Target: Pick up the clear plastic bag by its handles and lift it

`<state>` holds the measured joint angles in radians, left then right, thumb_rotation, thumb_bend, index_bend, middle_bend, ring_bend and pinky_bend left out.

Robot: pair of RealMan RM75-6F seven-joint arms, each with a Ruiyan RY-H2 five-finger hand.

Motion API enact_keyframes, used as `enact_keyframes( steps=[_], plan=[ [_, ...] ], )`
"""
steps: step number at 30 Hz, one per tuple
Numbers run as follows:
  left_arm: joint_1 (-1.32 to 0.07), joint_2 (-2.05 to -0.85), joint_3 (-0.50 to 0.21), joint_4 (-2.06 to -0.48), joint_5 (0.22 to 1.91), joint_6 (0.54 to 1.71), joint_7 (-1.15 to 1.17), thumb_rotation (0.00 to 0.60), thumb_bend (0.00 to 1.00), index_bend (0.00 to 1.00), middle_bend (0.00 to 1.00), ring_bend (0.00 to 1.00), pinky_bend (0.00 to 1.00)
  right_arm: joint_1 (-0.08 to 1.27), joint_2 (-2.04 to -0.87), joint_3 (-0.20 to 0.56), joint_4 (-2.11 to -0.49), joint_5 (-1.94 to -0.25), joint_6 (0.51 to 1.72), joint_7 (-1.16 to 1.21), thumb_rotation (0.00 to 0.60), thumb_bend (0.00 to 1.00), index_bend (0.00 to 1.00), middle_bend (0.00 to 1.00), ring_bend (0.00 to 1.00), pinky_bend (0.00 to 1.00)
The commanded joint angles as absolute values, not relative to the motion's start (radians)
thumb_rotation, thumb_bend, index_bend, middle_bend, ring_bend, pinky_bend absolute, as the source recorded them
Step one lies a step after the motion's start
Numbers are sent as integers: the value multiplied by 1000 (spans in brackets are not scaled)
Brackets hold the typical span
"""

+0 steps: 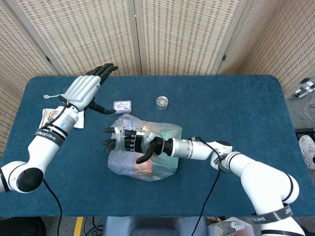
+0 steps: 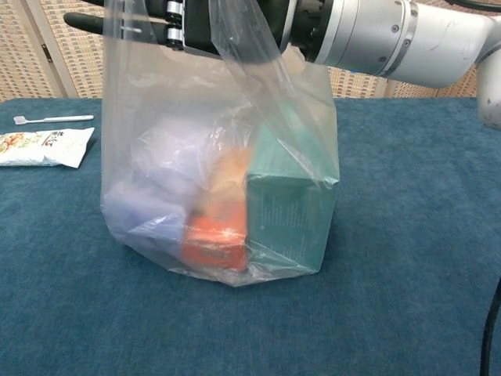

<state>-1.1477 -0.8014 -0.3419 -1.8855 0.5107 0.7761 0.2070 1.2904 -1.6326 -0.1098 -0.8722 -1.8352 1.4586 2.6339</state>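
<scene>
The right hand (image 1: 135, 143) is held open through the clear plastic bag's (image 2: 219, 180) handles directly above it (left hand (image 1: 83, 91) spread, toward the table's left edge).

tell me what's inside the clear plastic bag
Inside the bag: a green box, an orange packet and something pale purple. The film blurs them, so labels cannot be read.

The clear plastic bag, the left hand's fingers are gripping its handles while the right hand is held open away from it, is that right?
No. The head view shows the right hand open, threaded through the clear plastic bag's handles, while the left hand is held open away from it.
</scene>
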Motion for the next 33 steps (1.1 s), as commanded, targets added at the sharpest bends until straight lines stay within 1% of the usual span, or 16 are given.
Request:
enact_keyframes(
  steps=[1,4,8,13,18,26,33],
  plan=[
    [-1148,-799,-342,-1878,495,803,202,600,0,0,0,0,92,1288,-1632,-109,-873,-1834,1465,2636,600,0,0,279,10,61],
    [-1127,-811,-366,-1863,512,859,165,600,0,0,0,0,92,1282,-1631,-106,-870,-1829,1473,2640,600,0,0,279,10,61],
    [-1077,-843,-420,-1832,556,972,71,600,0,0,0,0,92,1274,-1634,-101,-865,-1820,1484,2664,600,0,0,279,10,61],
    [-1019,-850,-458,-1799,597,1048,1,600,0,0,0,0,92,1273,-1646,-88,-847,-1805,1494,2741,600,0,0,280,16,61],
    [-958,-822,-477,-1823,629,1076,-39,600,0,0,0,0,91,1264,-1665,-66,-817,-1777,1504,2830,600,0,0,305,46,61],
    [-858,-760,-488,-1888,704,1121,-82,600,0,0,0,0,92,1260,-1684,-41,-765,-1751,1505,2945,600,0,6,348,92,72],
    [-771,-702,-495,-1963,775,1161,-120,600,0,0,0,0,92,1260,-1687,-27,-732,-1739,1496,3004,600,0,112,429,164,151]
  ],
)
